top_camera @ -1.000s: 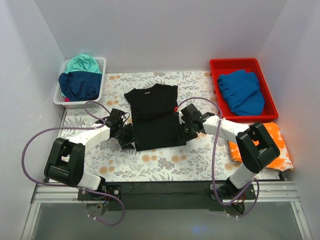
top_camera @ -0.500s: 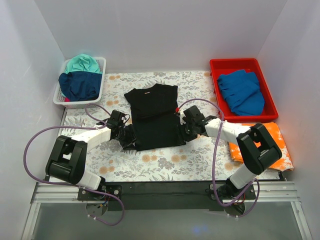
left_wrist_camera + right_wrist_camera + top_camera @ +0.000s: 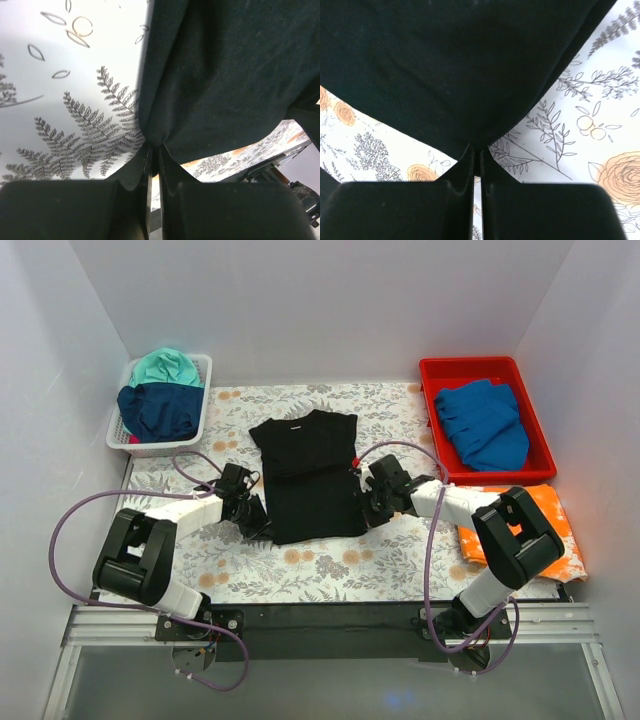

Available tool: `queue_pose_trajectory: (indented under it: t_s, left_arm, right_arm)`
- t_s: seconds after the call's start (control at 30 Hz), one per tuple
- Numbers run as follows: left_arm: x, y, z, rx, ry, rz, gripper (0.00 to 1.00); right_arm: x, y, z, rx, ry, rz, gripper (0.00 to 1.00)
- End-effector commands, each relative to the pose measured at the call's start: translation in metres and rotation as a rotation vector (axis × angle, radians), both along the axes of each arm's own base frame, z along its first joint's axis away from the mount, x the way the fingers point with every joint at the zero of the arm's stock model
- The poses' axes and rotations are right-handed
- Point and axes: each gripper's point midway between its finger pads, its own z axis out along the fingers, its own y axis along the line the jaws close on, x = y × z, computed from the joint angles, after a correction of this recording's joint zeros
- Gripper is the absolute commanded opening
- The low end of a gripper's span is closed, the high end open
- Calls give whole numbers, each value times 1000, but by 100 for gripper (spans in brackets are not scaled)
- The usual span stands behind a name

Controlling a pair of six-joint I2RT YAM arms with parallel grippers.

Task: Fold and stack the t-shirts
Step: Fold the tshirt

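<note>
black t-shirt (image 3: 308, 475) lies partly folded, both lower corners pinched.

- Five t-shirts are being counted: black t-shirt (image 3: 310, 475), blue t-shirt (image 3: 485, 425), orange t-shirt (image 3: 555, 530), teal t-shirt (image 3: 165, 367), navy t-shirt (image 3: 158, 410).
- Two containers are being listed: white basket (image 3: 204, 390), red bin (image 3: 470, 364).
- One printed table cloth (image 3: 330, 565) is being recorded.
- Two grippers are being entered: left gripper (image 3: 266, 528), right gripper (image 3: 367, 516).

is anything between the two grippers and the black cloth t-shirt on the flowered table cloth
Nothing visible stands between them. The left gripper and the right gripper are each shut directly on the fabric of the black cloth t-shirt, near its lower corners.
</note>
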Motion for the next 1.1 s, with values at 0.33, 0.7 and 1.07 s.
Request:
queue_pose_trajectory:
  t_s: [0.33, 0.7, 1.07]
  left_arm:
    - [6, 2, 80, -16, -161, -50, 0]
    - [12, 15, 146, 18, -303, 20, 0]
    - [-7, 22, 152, 3, -301, 70, 0]
  right_arm:
    - [-23, -2, 66, 76, -8, 29, 1]
    - [-37, -4, 118, 146, -47, 46, 1]
    - [-57, -12, 119, 156, -6, 40, 1]
